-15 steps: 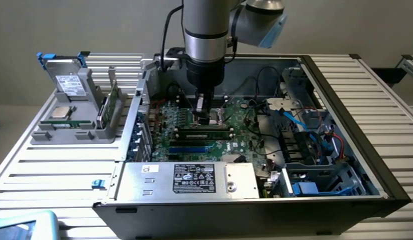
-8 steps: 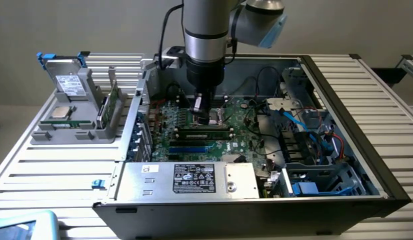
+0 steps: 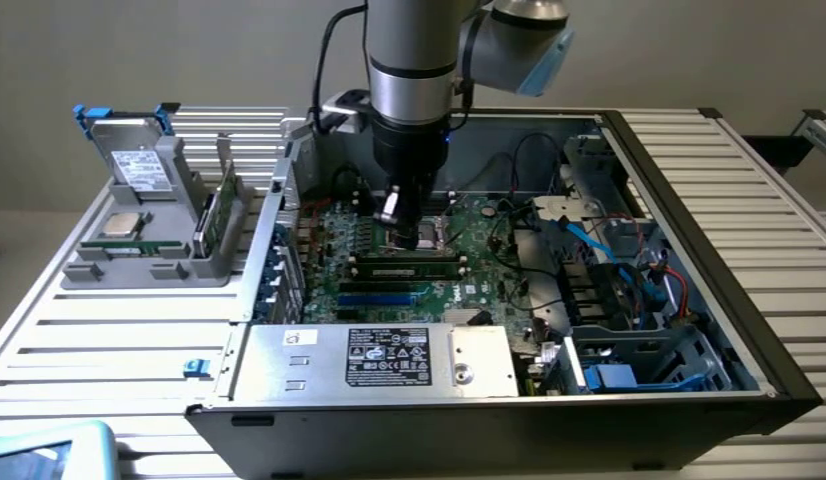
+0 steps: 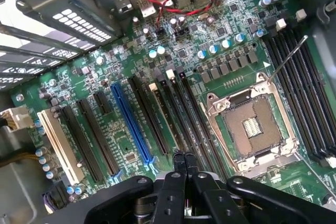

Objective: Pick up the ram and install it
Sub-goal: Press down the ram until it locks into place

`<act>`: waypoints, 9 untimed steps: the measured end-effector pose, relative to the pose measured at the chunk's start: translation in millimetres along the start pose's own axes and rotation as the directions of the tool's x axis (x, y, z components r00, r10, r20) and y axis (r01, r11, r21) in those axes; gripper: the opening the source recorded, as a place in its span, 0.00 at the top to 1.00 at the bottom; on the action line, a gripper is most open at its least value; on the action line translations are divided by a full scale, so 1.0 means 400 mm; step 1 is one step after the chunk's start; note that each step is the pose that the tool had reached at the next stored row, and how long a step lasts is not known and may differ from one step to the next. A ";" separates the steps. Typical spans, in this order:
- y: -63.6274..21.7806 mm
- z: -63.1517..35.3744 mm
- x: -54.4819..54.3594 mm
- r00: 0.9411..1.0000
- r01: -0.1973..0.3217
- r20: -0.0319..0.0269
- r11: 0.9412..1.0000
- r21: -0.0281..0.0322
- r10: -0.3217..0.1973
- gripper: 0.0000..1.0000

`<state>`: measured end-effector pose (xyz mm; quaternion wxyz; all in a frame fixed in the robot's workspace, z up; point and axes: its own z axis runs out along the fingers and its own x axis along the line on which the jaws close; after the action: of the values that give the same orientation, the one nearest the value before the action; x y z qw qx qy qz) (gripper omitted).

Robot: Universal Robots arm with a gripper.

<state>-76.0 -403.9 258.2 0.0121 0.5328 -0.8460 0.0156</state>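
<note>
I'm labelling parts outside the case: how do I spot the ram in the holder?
On the exterior view's left of the open computer case sits a grey holder. The ram sits along its front: a thin green board, unlike the square silver chip lying flat nearby.

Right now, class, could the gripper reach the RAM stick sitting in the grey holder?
Probably not directly: the gripper is shut and low inside the computer case, whose side wall stands between it and the RAM stick in the grey holder outside.
</note>
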 end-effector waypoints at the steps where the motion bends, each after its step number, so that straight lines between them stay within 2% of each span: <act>1: 0.000 0.000 0.000 1.000 -0.015 0.000 1.000 -0.001 0.015 0.89; 5: 0.000 0.000 0.000 0.997 -0.074 -0.001 0.997 -0.003 0.074 0.89; 9: 0.000 0.000 0.000 0.991 -0.134 -0.002 0.991 -0.005 0.134 0.89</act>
<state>-75.9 -403.8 258.2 0.0131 0.4749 -0.8798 0.0148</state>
